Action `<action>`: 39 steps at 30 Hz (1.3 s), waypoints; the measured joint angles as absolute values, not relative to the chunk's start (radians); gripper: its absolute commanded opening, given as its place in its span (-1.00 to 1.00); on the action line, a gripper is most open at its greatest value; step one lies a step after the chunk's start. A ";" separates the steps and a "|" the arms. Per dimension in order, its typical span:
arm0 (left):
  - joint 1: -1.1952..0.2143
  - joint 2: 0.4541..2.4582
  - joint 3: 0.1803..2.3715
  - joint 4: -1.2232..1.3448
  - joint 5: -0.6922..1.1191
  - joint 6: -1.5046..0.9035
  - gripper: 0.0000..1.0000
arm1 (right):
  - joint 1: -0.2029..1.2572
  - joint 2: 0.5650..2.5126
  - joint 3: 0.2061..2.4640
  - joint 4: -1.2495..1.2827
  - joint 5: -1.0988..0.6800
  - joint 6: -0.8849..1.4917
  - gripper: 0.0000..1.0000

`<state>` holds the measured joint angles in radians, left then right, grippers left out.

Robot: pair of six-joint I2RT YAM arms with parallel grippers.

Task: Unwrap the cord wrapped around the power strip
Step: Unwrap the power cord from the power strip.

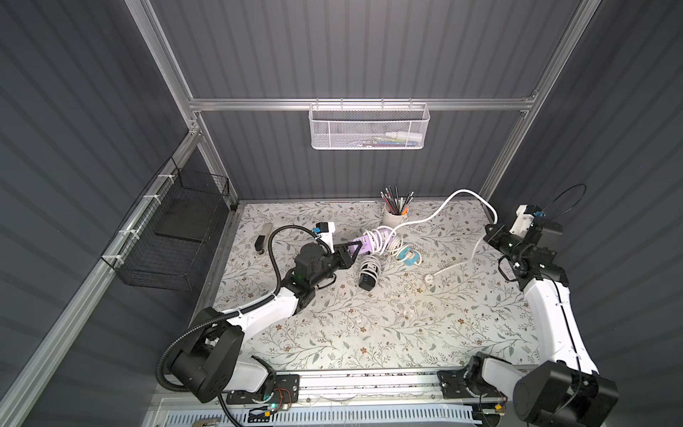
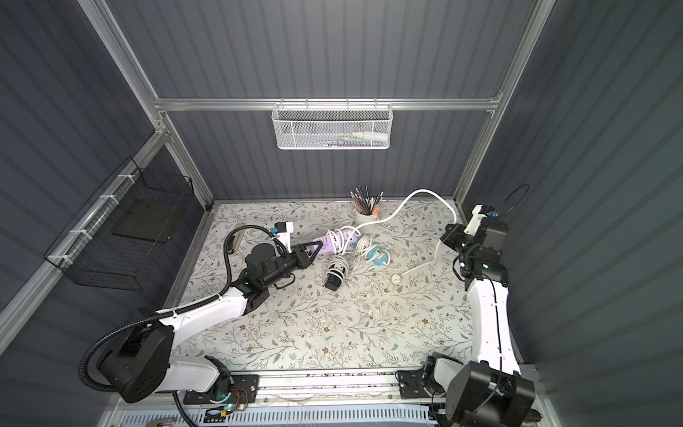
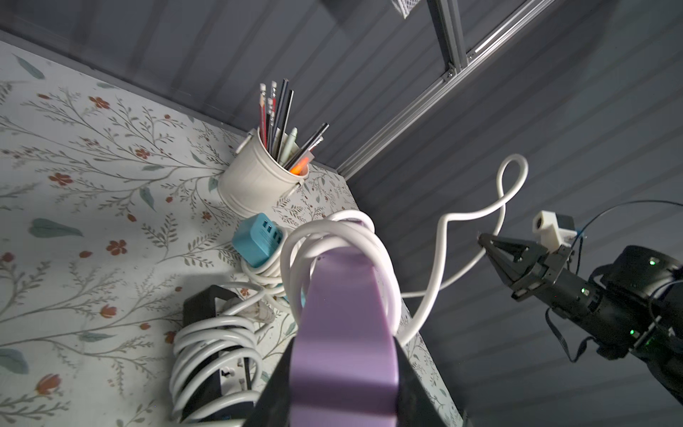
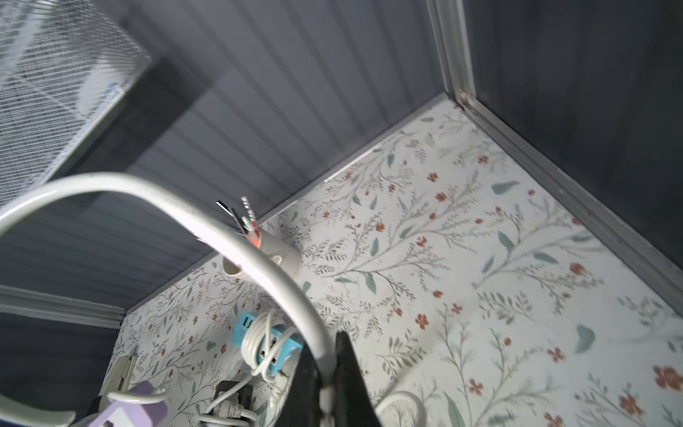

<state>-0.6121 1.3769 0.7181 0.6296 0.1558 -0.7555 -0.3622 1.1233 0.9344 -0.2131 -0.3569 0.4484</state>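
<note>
While the left claw (image 1: 354,248) clenches one end of the purple power strip (image 1: 366,242), just beside the pencil cup (image 1: 392,219) on the desk (image 1: 369,332), the right claw (image 1: 491,231) pinches its white cord (image 4: 111,182), which arcs past that cup.

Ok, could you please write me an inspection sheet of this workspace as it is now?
Surface: floral table.
Job's things: purple power strip held by one end; white cord partly coiled round it, rest arcing free.
Clutter: pencil cup; blue strip and black strip, both cord-wrapped.
Hands: left hand shut on purple power strip; right hand shut on white cord.
Cables: plug lies on the table.
Surroundings: white mesh basket on back rail; black wire basket on side wall.
</note>
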 measured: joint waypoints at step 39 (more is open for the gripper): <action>-0.602 1.332 0.805 0.715 0.150 -0.684 -1.00 | -0.272 1.655 0.942 -0.260 -0.168 0.493 0.98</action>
